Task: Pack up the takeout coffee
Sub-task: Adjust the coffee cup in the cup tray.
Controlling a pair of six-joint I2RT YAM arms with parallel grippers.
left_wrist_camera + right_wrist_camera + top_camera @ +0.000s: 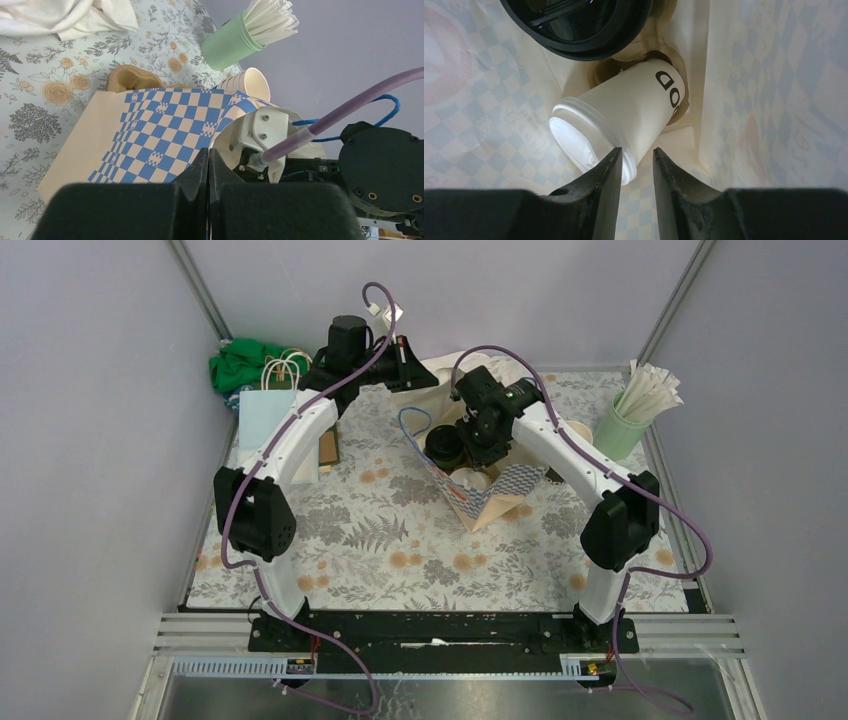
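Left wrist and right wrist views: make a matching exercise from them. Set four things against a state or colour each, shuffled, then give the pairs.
Things:
1. lidded cup
2. tumbler
3. paper bag
4. left gripper

States:
A. shut
B. blue and cream checks
C. tilted, inside the bag
D. full of white straws

Pairs: 1-C, 2-D, 3-B, 4-A

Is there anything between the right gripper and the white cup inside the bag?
Nothing visible. The right gripper is open, right at the lidded end of the cup, which leans inside the bag. The black lid lies beyond the cup, not between.
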